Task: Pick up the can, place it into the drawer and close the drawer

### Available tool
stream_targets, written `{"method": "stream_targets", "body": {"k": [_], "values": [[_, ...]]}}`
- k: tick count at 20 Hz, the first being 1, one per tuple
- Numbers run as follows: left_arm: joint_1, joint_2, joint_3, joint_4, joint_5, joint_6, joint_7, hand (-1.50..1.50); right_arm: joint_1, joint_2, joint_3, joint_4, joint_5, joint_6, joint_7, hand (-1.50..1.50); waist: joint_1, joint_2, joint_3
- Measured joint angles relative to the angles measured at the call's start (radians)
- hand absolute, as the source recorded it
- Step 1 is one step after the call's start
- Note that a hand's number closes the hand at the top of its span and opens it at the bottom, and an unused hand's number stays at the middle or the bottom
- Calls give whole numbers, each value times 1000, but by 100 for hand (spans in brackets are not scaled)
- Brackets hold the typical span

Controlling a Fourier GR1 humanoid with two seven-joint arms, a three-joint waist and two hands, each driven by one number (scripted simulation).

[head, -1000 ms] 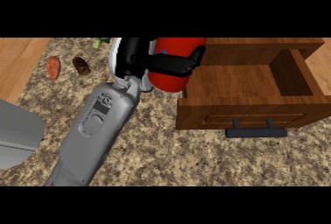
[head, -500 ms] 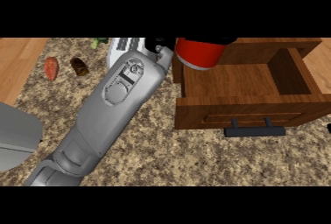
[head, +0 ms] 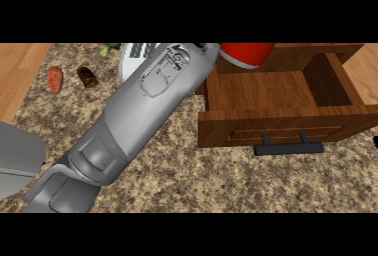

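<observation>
A grey forearm (head: 148, 115) reaches to the picture's top edge, its hand hidden, grip unknowable. The red can (head: 247, 52) hangs beside the wrist, over the open drawer (head: 280, 95). Placing and closing remain.

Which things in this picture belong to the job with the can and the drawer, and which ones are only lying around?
Belong to the job:
- red cylindrical can, at the view's top edge above the drawer
- open brown wooden drawer with dark handle

Only lying around:
- orange-red oblong item on the counter's left
- dark brown oblong item beside it
- small green thing near the top edge
</observation>
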Motion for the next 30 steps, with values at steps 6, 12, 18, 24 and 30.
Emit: {"method": "stream_targets", "body": {"k": [6,12,18,24,30], "values": [[-91,0,-28,154,64,4,-59,150,-9,-2,3,-1,-3,4,6,-150,-15,4,0],[-101,0,-94,232,150,22,-111,150,-37,-15,-1,1,-12,1,30,-150,-32,8,1],[-97,0,-165,289,202,54,-171,150,-97,-22,11,22,7,-18,49,-150,-44,13,1],[-86,0,-237,323,236,87,-208,150,-118,-25,12,46,13,-22,47,-150,-57,16,2],[-81,0,-301,354,258,105,-233,150,-143,-27,24,63,29,-24,38,-150,-70,21,2]]}}
